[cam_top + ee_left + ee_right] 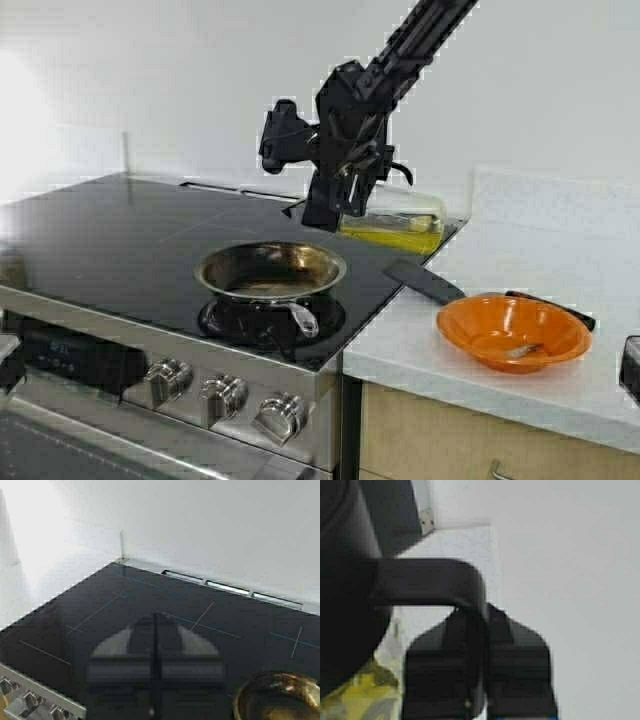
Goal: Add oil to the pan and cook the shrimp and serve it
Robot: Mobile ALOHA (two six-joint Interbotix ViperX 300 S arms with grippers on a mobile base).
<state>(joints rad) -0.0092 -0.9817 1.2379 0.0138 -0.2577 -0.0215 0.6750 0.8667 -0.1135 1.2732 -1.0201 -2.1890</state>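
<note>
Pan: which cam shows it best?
High view. The whole pan shows there, on the stove's front burner, handle toward the knobs. Left wrist view catches only part of its rim and browned inside. Right wrist view doesn't show it.

The right gripper (340,195) hides one end of the jug (400,222); the pan (280,697) is cut off in the left wrist view.

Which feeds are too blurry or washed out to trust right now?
Right wrist view: soft throughout, the jug handle and right pincer smeared. Left wrist view: glare whitens the wall corner; the left pincer is out of focus. High view: sharp enough on the pan.
</note>
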